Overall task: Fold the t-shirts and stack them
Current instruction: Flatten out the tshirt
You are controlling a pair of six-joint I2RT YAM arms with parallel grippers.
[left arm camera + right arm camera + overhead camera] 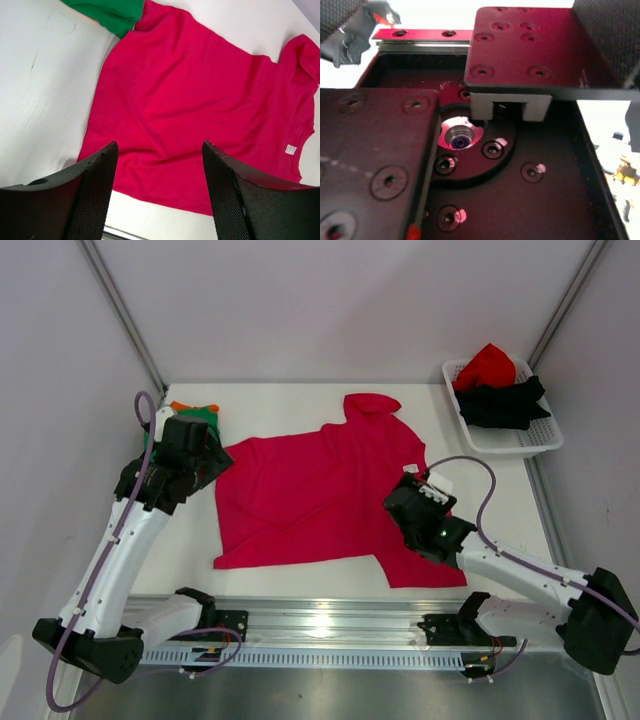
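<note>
A magenta-pink t-shirt (320, 490) lies spread flat on the white table, collar to the right, with a white label (291, 149) near the neck. My left gripper (222, 462) hangs open above the shirt's left edge, its fingers (95, 185) wide apart with nothing between them (160, 150). My right gripper (398, 508) hovers over the shirt's right side. Its wrist view shows mostly its own red-tinted metal body, with meshed fingers (612, 35) far apart in the top corners and no cloth between them. A folded green t-shirt (200, 418) lies on an orange one (180, 406) at the back left.
A white lattice basket (530, 443) at the back right holds a red t-shirt (487, 365) and a black one (505, 402). The metal rail (330, 625) carrying the arm bases runs along the near edge. Grey walls close in the table's back and sides.
</note>
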